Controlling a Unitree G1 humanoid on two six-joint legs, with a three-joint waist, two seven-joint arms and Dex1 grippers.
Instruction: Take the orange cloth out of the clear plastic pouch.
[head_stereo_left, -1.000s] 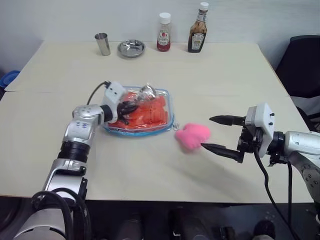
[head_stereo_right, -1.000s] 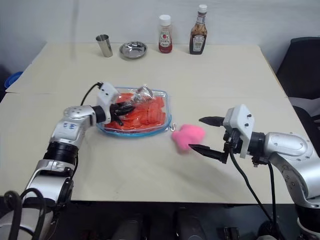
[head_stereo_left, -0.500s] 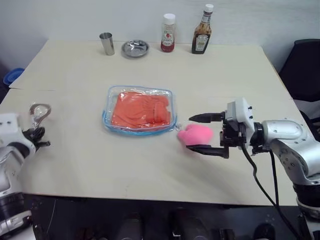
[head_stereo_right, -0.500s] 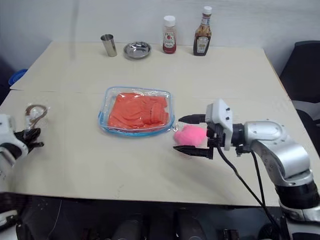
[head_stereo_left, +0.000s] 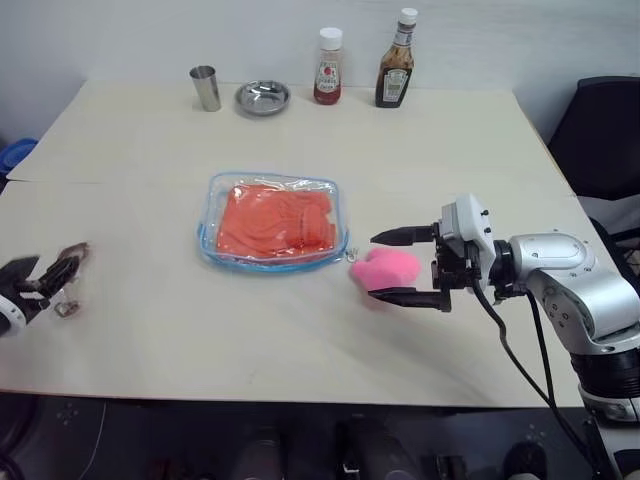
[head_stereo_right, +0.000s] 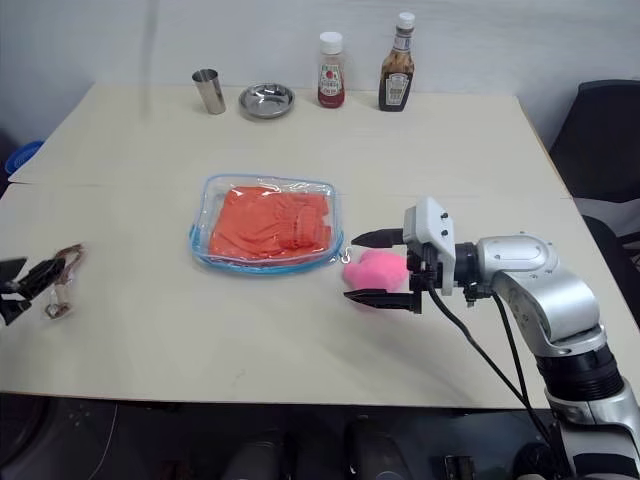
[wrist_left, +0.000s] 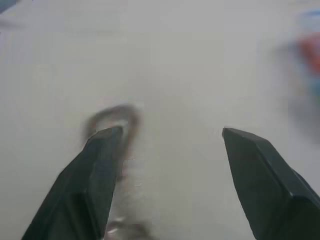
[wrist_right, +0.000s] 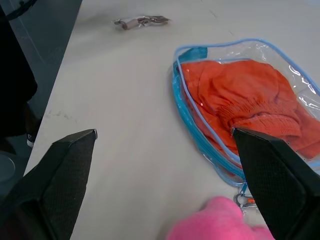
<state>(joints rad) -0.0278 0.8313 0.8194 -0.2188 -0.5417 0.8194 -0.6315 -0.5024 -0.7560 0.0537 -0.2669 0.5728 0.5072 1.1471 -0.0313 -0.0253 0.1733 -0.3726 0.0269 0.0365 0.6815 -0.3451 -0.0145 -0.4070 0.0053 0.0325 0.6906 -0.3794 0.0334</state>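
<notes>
Right gripper (head_stereo_left: 390, 266): jaws spread wide, grasping nothing. Its two black fingers hover in the air above the pink plush ball (head_stereo_left: 384, 267), not around it.

Left gripper (head_stereo_right: 28, 283): at the left edge of the table (head_stereo_left: 450, 150), jaws parted, nothing clamped between them. A small clear packet (head_stereo_right: 60, 282) with a brown clip lies on the table at its fingertips; the left wrist view shows it blurred beside one finger (wrist_left: 95, 170).

The clear plastic pouch (head_stereo_left: 273, 222) lies flat near the table's centre, just left of the plush ball and well apart from the left gripper. The orange cloth (head_stereo_left: 275, 218) is inside the pouch, wrinkled, filling most of it. The right wrist view shows the pouch's light blue edging and a metal ring at the corner nearest the ball.

Along the far edge, left to right: a metal cup (head_stereo_left: 205, 88), a small metal bowl (head_stereo_left: 263, 96), a red sauce bottle (head_stereo_left: 327, 66), a dark sauce bottle (head_stereo_left: 396, 60).
</notes>
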